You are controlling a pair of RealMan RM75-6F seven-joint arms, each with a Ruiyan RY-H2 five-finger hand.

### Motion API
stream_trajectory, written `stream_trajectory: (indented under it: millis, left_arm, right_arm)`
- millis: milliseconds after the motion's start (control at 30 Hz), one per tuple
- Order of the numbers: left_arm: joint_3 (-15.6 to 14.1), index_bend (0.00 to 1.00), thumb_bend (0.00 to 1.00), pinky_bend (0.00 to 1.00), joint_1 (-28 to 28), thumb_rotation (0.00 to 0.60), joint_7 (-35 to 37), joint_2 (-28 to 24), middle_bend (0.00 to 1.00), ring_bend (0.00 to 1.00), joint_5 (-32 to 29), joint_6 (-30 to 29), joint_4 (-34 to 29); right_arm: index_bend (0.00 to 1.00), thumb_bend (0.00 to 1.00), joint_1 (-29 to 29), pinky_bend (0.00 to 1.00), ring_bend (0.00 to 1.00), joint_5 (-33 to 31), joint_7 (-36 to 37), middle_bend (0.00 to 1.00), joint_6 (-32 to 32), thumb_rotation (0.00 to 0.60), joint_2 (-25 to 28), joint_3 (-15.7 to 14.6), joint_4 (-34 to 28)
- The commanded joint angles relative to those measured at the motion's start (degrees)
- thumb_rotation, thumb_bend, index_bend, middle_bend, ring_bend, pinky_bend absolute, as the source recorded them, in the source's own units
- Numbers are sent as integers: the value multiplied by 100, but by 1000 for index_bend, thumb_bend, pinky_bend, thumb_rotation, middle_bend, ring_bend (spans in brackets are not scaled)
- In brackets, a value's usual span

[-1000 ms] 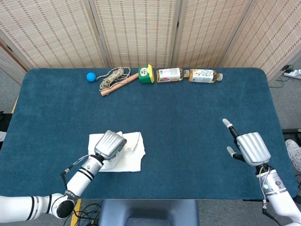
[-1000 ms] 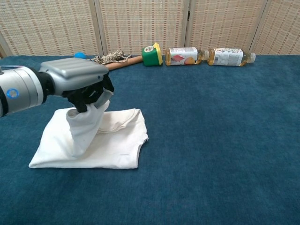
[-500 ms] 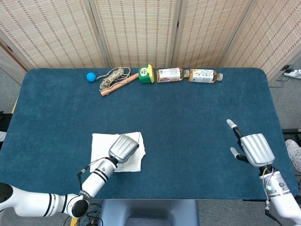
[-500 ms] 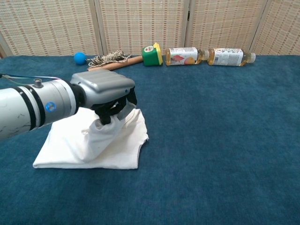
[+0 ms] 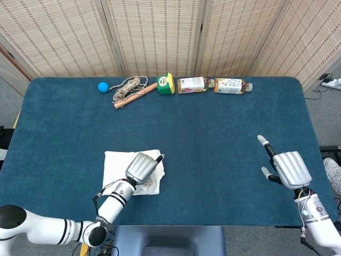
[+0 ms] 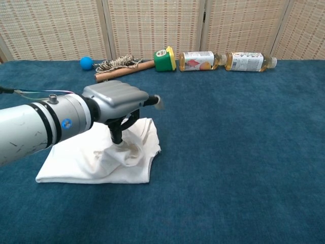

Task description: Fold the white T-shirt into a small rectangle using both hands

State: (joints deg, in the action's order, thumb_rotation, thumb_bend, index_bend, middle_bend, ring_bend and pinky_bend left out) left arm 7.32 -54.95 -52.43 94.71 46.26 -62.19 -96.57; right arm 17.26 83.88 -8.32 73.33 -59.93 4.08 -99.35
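A table (image 5: 213,133) covered in deep blue, carpet-like cloth. Near its front left lies the white T-shirt (image 6: 76,160), soft and rumpled, bunched beneath the left hand (image 6: 119,99), whose thumb presses the cloth. The right hand (image 5: 285,166) hovers open, fingers spread.

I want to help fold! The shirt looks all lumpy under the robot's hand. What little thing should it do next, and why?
Probably lift the left hand off and press the bunched fabric flat. The white T-shirt is crumpled in a lump beneath it, while the right hand hovers far away, holding nothing.
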Motion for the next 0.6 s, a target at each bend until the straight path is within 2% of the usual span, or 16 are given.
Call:
stream_trajectory:
  millis: [33, 233, 400, 600]
  left_arm:
    - [59, 3, 166, 909, 67, 600, 245, 74, 785, 719, 209, -141, 33]
    - [95, 0, 163, 910, 214, 600, 679, 107, 785, 718, 569, -317, 90]
    - [64, 0, 164, 911, 427, 600, 961, -179, 784, 718, 692, -433, -135]
    - [-50, 0, 164, 911, 525, 600, 970, -333, 784, 718, 699, -372, 58]
  right_arm:
    - [3, 330, 7, 1000, 938, 6, -7, 921, -2, 600, 0, 10, -7]
    - [4, 330, 12, 1000, 938, 3, -11, 921, -11, 600, -1, 26, -17]
    - [4, 331, 5, 1000, 938, 0, 21, 921, -8, 600, -13, 33, 6]
    - [3, 331, 6, 1000, 938, 22, 55, 921, -7, 600, -30, 38, 29]
